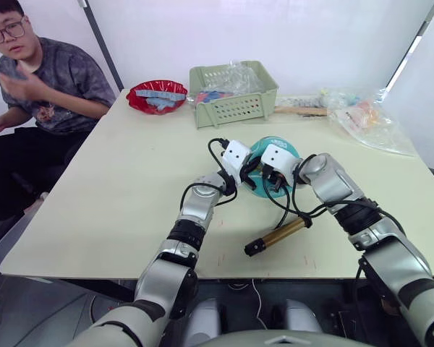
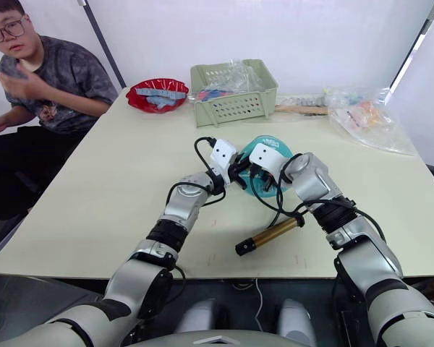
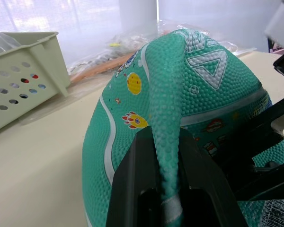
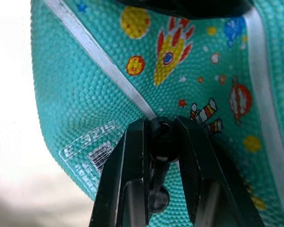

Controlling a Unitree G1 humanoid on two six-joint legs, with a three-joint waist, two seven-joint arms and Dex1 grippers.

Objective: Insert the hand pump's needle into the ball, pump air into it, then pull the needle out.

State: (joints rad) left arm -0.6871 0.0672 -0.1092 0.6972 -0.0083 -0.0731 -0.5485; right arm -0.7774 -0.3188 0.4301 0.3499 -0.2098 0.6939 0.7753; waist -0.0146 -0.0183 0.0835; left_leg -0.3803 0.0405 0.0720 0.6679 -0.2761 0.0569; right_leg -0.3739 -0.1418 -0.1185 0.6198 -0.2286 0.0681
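Ball (image 1: 273, 153) sat mid-worktop (image 1: 116, 181), soft, underinflated. My left fingers (image 3: 142, 175) pinched fold of its skin; right fingers (image 4: 132, 161) clamped needle (image 4: 162, 142) fitting against ball. Hand pump (image 1: 276, 236) lay nearer me. Judged skin grippy, needle fragile: hold by fitting.

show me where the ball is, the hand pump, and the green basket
ball (image 3: 208, 123): left wrist view, on its pebbled teal skin beside the pinched fold.
hand pump (image 1: 283, 233): left eye view, middle of the gold-brass cylinder lying on the table.
green basket (image 1: 235, 108): left eye view, on its perforated front wall.
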